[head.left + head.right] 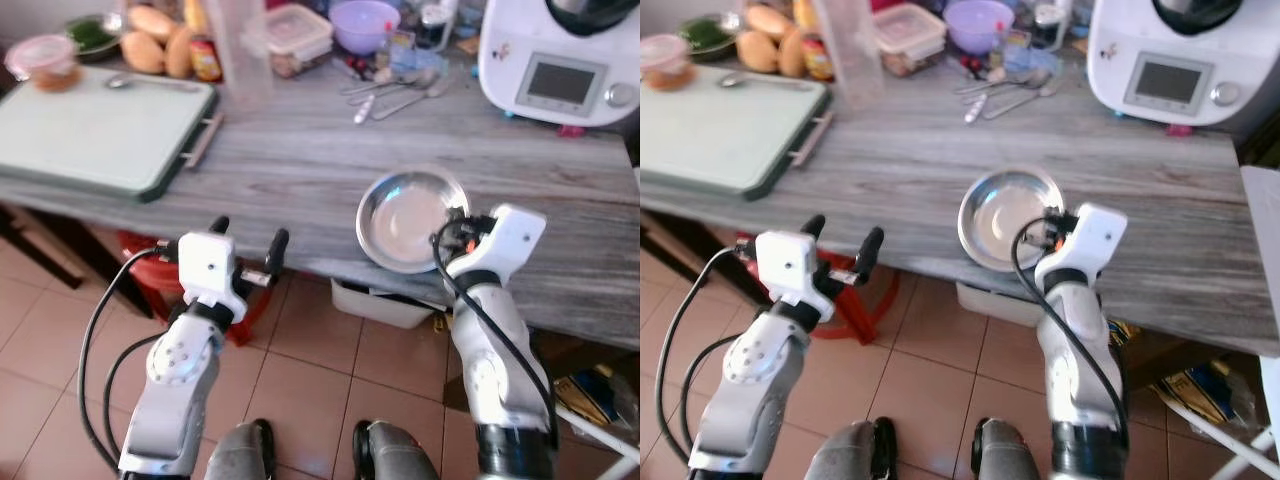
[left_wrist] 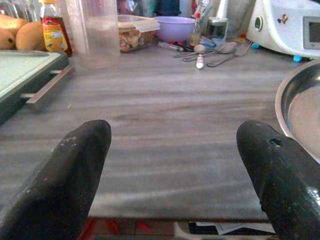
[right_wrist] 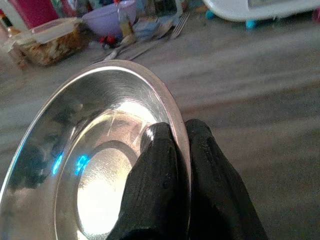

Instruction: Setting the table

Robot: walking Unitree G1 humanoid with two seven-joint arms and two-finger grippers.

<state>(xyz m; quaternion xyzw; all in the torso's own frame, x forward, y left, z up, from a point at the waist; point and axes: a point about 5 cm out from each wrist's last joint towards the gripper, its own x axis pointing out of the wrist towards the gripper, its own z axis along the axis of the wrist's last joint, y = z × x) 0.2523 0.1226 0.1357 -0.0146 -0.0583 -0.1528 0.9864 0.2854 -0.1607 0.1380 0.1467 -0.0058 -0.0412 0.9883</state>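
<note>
Steel: shallow round steel plate (image 1: 410,220) was pinched at its rim by the right gripper (image 3: 175,150), fingers clenched, near the grey wood-grain bench (image 1: 300,170) front edge | left gripper (image 1: 248,250) was held spread, ungrasping, before the bench | risk: thin rim grip judged liable to slip, tipping the plate off the edge.
</note>
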